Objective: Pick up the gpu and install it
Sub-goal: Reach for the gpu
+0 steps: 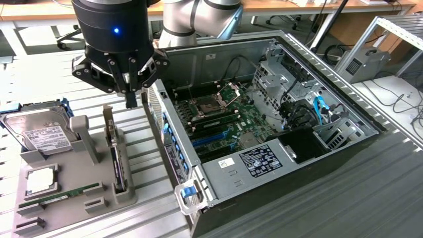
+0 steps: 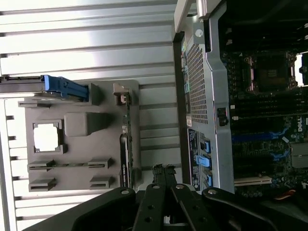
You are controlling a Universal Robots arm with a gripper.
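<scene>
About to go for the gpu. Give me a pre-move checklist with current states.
1. Fingers of the gripper empty: ok, shut on nothing.
2. Dark flat gpu card on edge in grey plastic holder: ok.
3. Fingers centred over card: cannot tell; seemingly offset toward case.
4. Metal computer case open, green motherboard exposed: ok.
5. Blue expansion slots free: ok.

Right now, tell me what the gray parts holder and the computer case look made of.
Parts holder: probably plastic, perhaps printed; uniform matte gray, with blocky molded slots. Computer case: likely sheet steel with a bare dull-silver finish; thin folded walls and a perforated rear panel.
</scene>
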